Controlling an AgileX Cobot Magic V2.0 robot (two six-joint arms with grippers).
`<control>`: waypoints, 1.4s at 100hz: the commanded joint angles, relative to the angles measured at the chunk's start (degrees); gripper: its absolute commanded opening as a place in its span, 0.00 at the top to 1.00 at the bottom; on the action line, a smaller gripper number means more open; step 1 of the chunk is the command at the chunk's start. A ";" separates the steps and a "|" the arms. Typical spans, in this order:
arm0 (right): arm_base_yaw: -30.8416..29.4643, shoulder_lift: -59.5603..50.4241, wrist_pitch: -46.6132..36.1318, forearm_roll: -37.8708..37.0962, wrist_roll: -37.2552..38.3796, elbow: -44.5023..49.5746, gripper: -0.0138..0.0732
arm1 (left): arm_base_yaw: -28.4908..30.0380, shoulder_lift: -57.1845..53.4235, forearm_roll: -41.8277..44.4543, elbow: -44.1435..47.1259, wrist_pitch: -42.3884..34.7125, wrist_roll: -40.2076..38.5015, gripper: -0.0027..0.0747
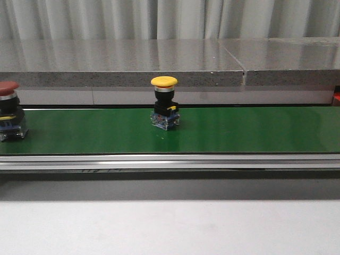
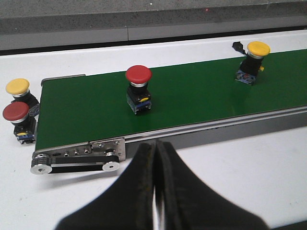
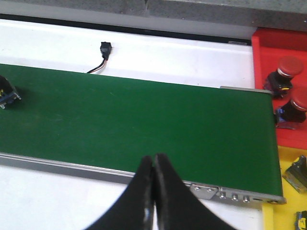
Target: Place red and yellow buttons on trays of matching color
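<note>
Grey stone ledges and pale curtains back the scene, with a green conveyor belt (image 1: 239, 130) running across the white table (image 1: 170, 228); a yellow button (image 1: 164, 103) stands upright near the belt's middle in the front view, and a red button (image 1: 9, 110) stands at the belt's left edge of that view. From the left wrist view, two more buttons sit off the belt's end on the table, a second yellow one (image 2: 18, 88) touching a second red one (image 2: 17, 117); the left gripper (image 2: 154, 163) hangs over the table just beside the belt's near rail, its fingers pressed together with nothing between them. The right wrist view shows a red tray (image 3: 268, 48) past the belt's other end, holding two red-capped buttons (image 3: 285, 72), and a yellow tray (image 3: 283, 167) beside it with parts too cropped to identify; the right gripper (image 3: 153, 165) is likewise clenched and empty above the belt's near edge. A small black connector (image 3: 105, 49) with wires lies on the table beyond the belt.
</note>
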 commanded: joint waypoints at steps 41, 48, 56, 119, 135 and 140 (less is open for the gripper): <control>7.33 24.40 6.88 0.82 -1.17 -22.54 0.50 | -0.48 0.74 -0.37 -1.29 -4.00 -0.58 0.99; 9.07 27.68 8.53 0.82 -1.17 -25.87 0.31 | -0.48 0.74 -0.37 -1.29 -4.00 -0.58 0.99; 11.24 31.11 10.63 0.82 -1.17 -29.74 0.13 | -0.48 0.74 -0.37 -1.29 -4.00 -0.58 0.99; 19.69 54.27 24.32 7.66 -9.07 -50.69 0.08 | -0.48 0.74 -0.37 -1.29 -4.00 -0.58 0.99; 19.69 57.54 22.74 7.56 -9.96 -51.04 0.08 | -0.48 0.74 -0.37 -1.29 -4.00 -0.58 0.99; 19.69 58.47 21.98 7.30 -9.96 -51.04 0.08 | -0.48 0.74 -0.37 -1.29 -4.00 -0.58 0.99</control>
